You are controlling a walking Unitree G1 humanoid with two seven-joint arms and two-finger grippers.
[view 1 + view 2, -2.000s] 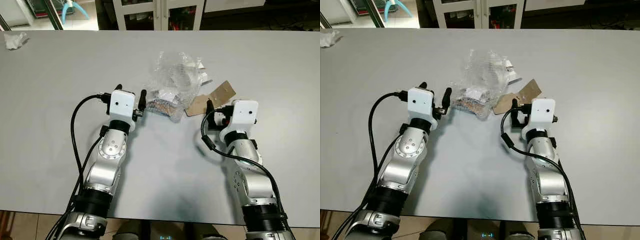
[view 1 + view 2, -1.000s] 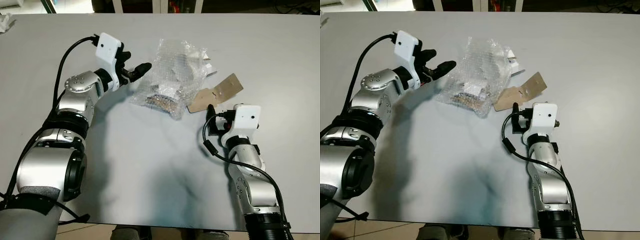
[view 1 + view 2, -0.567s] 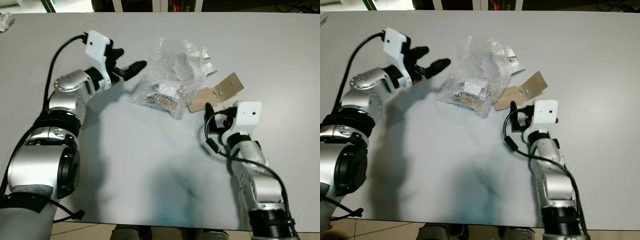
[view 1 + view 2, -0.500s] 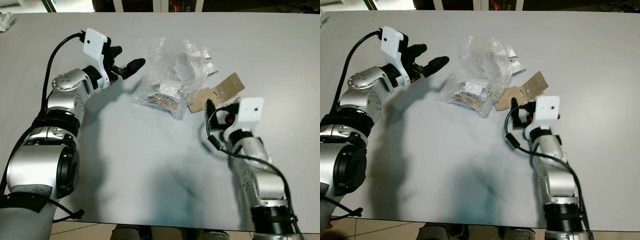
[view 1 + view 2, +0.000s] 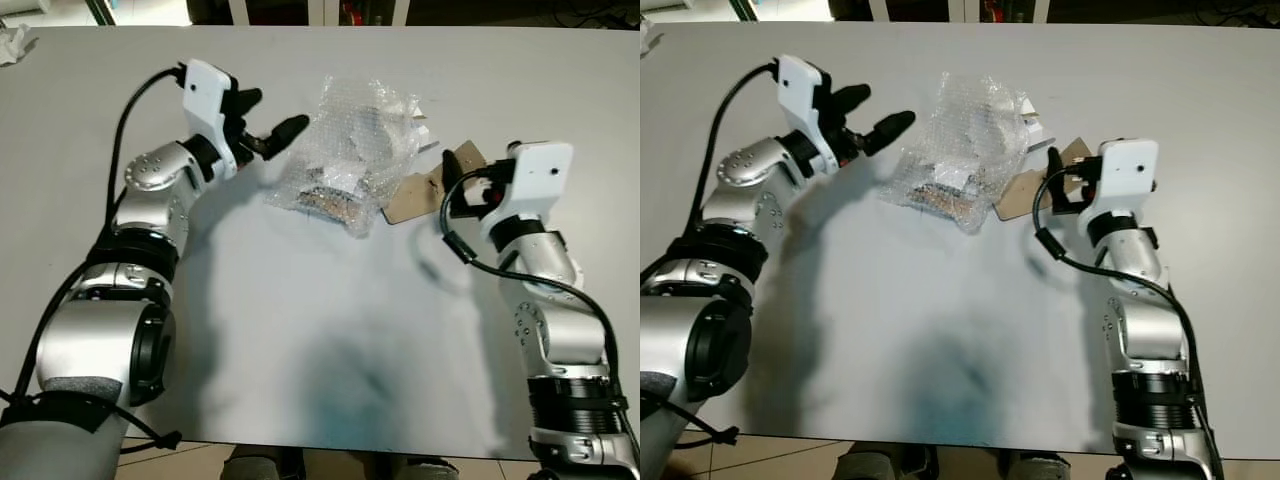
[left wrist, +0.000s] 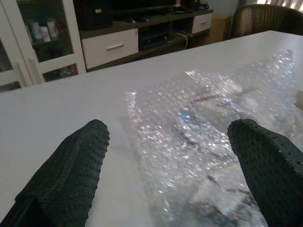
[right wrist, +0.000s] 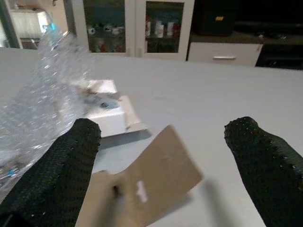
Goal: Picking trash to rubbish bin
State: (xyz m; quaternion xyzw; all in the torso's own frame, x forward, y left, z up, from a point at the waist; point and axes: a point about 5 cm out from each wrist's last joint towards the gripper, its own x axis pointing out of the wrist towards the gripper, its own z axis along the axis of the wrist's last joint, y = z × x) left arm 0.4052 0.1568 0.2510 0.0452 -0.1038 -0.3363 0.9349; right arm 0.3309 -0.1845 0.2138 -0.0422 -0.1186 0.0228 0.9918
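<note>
Head cameras look down on the table [image 5: 320,330]; both low wrist cameras share the bubble wrap [image 6: 208,142].

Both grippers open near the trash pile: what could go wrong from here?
The bubble wrap bag is loose and crinkled, so the left gripper may pinch only film and spill its contents. The bent cardboard piece lies partly raised off the table; the right gripper may slide over it or push it.

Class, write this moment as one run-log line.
left gripper: open, beside clear bubble-wrap bag | right gripper: open, over brown cardboard piece | grey table
</note>
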